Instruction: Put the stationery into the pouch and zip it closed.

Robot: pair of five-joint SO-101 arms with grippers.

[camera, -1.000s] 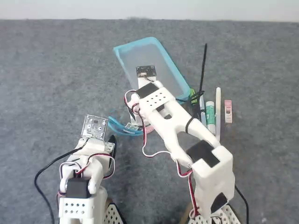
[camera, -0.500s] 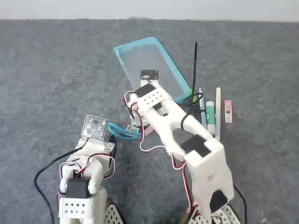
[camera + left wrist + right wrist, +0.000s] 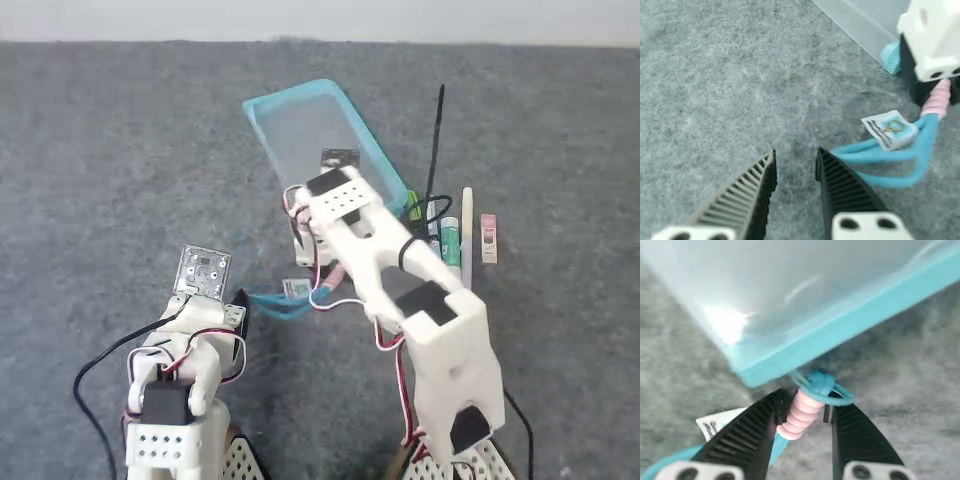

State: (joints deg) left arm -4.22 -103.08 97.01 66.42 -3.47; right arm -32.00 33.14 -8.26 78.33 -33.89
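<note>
1. The desk point(image 3: 120, 150) was covered edge to edge with a grey, felt-like mat. A pale wall point(image 3: 300, 20) ran along its far side.
2. The pouch point(image 3: 315, 130) – translucent, with a teal border – lay flat on the mat near the far middle of the desk, under the right arm.
3. The right gripper point(image 3: 802, 402) sat at the near corner of the pouch, its fingers part open around the pink ribbed pull point(image 3: 799, 415). A teal cord knot point(image 3: 820, 382) joined that pull to the pouch corner.
4. A teal loop point(image 3: 880, 160) with a small white tag point(image 3: 888, 131) trailed from the pull across the mat toward the left arm.
5. The left gripper point(image 3: 796, 154) hung low over bare mat just beside the loop. Its fingers were released with a narrow gap between them and held nothing.
6. The stationery point(image 3: 452, 240) – several pens side by side and a small pink item point(image 3: 488, 238) – lay on the mat to the right of the pouch, outside it and partly behind the right arm.
7. A thin black cable-tie end stuck out from the right arm.
</note>
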